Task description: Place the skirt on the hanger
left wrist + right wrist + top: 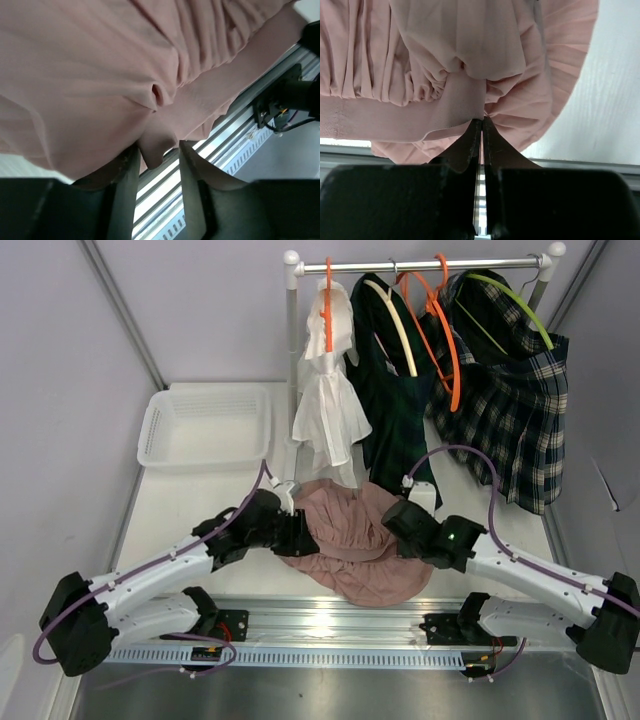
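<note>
Skirt (355, 540) pinched in right claw (481, 121), left claw (159, 147) spread with its cloth hanging between

One skirt (360, 540) at six o'clock. One basket (160, 430) at ten. One rack (420, 264) at twelve, bearing two orange hangers (327, 285), one cream hanger (400, 330), one green hanger (515, 302) and three garments (328, 410). Two arms (150, 575).

white table (170, 508), white plastic basket (205, 427) on far-left part, pink skirt (360, 545) bunched at near-middle edge
</note>
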Robot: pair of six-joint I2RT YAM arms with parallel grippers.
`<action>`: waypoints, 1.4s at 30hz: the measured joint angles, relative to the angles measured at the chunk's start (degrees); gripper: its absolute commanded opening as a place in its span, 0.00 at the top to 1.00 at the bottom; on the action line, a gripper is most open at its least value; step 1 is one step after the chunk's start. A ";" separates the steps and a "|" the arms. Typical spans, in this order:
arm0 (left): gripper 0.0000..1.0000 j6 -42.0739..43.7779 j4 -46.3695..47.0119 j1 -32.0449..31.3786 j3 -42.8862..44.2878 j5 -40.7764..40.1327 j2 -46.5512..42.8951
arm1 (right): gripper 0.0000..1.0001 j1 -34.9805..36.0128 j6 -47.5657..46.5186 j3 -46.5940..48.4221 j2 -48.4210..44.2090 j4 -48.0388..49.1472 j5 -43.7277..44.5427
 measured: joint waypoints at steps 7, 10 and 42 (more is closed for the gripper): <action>0.48 0.20 4.81 0.02 0.02 -0.07 4.57 | 0.79 -5.07 -0.59 -1.49 1.90 3.15 -2.10; 0.49 0.55 5.66 0.02 0.02 -0.11 6.71 | 0.71 -7.80 -1.14 -1.95 1.66 3.87 -3.02; 0.42 2.05 10.69 1.29 4.81 -0.55 15.06 | 0.20 -17.99 -20.61 39.12 -0.90 4.07 -8.87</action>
